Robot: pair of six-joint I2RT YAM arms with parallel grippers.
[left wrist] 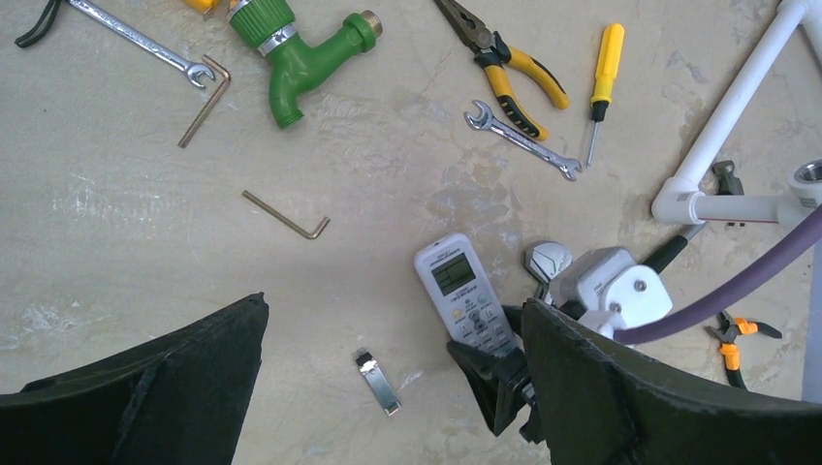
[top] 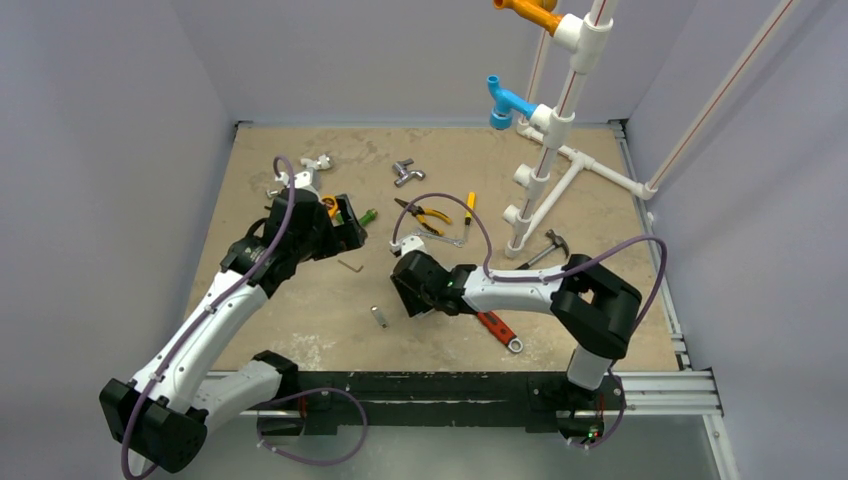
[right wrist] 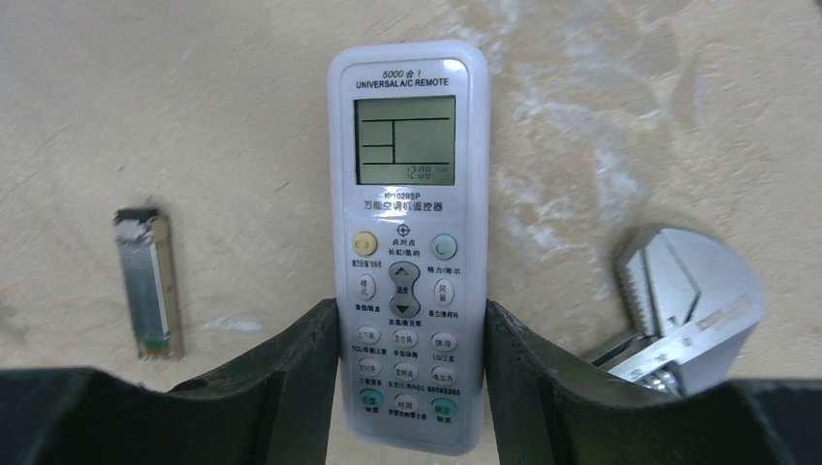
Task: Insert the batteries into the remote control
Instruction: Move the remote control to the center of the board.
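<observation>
The white remote control (right wrist: 407, 242) is face up, its pale green screen and buttons showing, so its battery recess is hidden underneath. My right gripper (right wrist: 409, 320) is shut on its lower end, one finger against each long side, low over the tabletop. The remote also shows in the left wrist view (left wrist: 463, 291), with the right gripper (left wrist: 494, 373) at its near end. My left gripper (left wrist: 393, 310) is open and empty, raised above the table to the left of the remote. No blue batteries show in any view.
A small silvery metal piece (left wrist: 376, 381) lies just left of the remote. The red-handled wrench (top: 497, 328) lies to its right, head (right wrist: 679, 300) close by. Hex key (left wrist: 286, 215), green tap (left wrist: 291, 58), pliers (left wrist: 509, 68), yellow screwdriver (left wrist: 606, 68) and pipe frame (top: 555, 170) are farther back.
</observation>
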